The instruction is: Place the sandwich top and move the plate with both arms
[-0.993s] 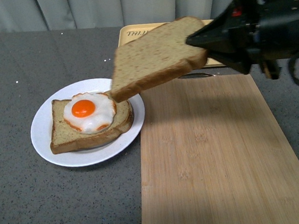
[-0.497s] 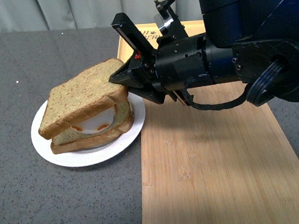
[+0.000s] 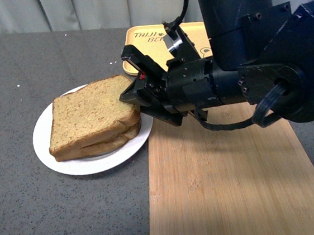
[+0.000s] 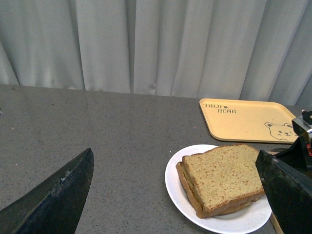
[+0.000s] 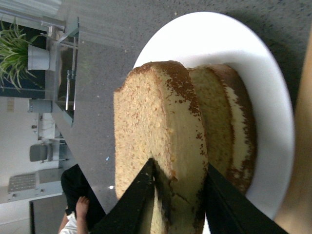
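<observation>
The sandwich top (image 3: 86, 113) lies flat on the lower bread slice on the white plate (image 3: 44, 141); the egg is hidden beneath it. My right gripper (image 3: 131, 93) is opening around the top slice's right edge, at the plate's right rim. In the right wrist view the two black fingers straddle the slice's (image 5: 161, 126) edge, the gripper (image 5: 179, 171) over the plate (image 5: 273, 112). My left gripper (image 4: 175, 195) is open and empty, off the table, with the plate (image 4: 178, 183) and the stacked sandwich (image 4: 224, 175) between its wide-apart fingertips (image 4: 63, 190).
A bamboo cutting board (image 3: 226, 183) lies right of the plate, under my right arm. A yellow tray with a bear drawing (image 3: 154, 39) sits behind it, also in the left wrist view (image 4: 246, 119). Grey curtains hang at the back.
My right gripper carried the top slice left and down from above the board and lowered it from a tilt to flat on the egg slice, covering the egg.
</observation>
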Robot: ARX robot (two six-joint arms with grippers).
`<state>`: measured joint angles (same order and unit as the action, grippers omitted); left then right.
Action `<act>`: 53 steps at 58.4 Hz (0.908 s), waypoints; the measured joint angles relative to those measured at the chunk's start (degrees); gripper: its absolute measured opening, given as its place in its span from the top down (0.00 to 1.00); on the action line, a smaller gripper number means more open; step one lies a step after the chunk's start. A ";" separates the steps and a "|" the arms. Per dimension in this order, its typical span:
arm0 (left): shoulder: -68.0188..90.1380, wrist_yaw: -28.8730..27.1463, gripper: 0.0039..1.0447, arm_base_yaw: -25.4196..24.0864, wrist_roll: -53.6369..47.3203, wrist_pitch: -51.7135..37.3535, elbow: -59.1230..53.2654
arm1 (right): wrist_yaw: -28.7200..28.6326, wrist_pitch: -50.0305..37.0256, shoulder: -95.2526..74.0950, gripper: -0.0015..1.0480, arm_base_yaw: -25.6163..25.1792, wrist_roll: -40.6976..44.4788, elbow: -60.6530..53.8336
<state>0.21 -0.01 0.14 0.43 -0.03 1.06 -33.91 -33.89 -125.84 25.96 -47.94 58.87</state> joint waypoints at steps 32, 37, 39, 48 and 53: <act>-0.04 -0.02 0.06 0.00 0.00 0.00 0.00 | 51.91 -46.10 18.69 0.86 -8.02 44.37 -31.47; -0.04 0.11 0.06 0.00 0.00 0.00 0.00 | 48.98 -46.01 23.26 0.99 -10.27 46.40 -36.37; -0.04 0.04 0.06 0.00 0.00 0.00 0.00 | 48.24 -45.70 24.98 0.99 -11.02 46.77 -38.56; -0.02 0.00 0.06 0.00 0.00 0.00 0.00 | 45.31 -43.32 34.93 0.99 -14.43 47.58 -46.12; -0.02 0.02 0.06 0.00 0.00 0.00 0.00 | 43.60 -41.44 39.15 0.99 -15.63 47.71 -48.57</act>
<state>0.19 0.01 0.14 0.43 -0.03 1.06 9.69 -75.33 -86.70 10.33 -0.23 10.31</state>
